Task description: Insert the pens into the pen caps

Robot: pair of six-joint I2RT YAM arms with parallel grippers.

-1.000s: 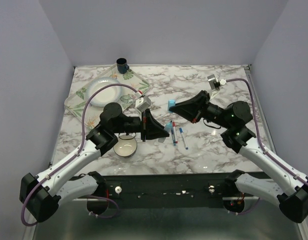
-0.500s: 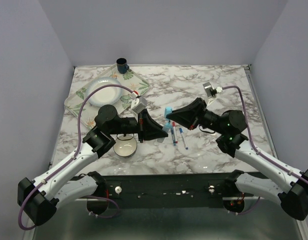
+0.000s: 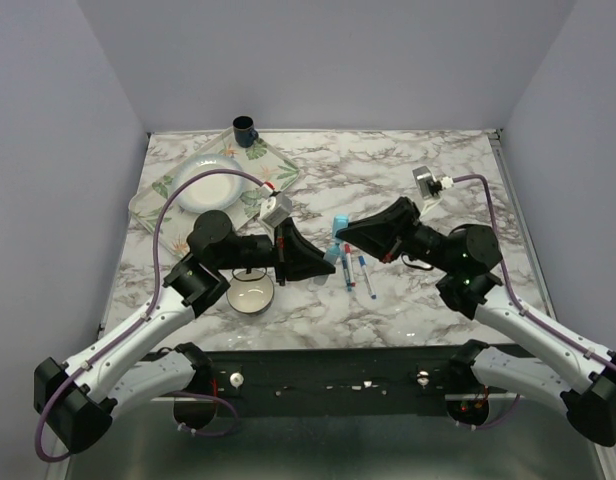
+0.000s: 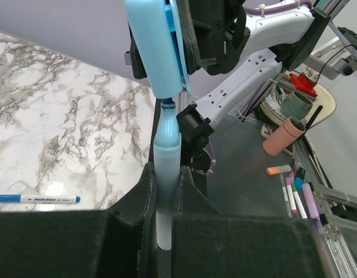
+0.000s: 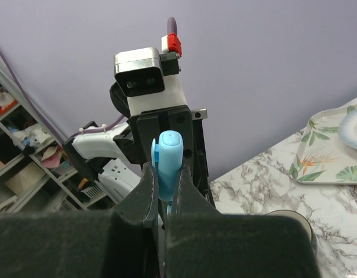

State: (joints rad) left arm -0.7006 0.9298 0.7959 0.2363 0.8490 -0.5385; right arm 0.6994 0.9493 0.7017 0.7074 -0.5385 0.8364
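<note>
Marble desk point(image 3: 368, 160), purple walls all round. From my remote seat, the light blue pen point(image 4: 167, 168) is clamped upright in the left end effector point(image 4: 165, 191). Its nib is right at the mouth of the light blue cap point(image 4: 155, 46), which the right end effector point(image 5: 166, 197) is pinching tight. Can't tell if the nib's actually inside. Three thin pens point(image 3: 348, 266) lie on the desk just at 4 o'clock of that. White bowl point(image 3: 250, 293) is at 8 o'clock, tray point(image 3: 148, 205) way off at 10.

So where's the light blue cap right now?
The cap is in the right gripper, mid-table in the top view, its open end at the tip of the light blue pen in the left gripper.
</note>
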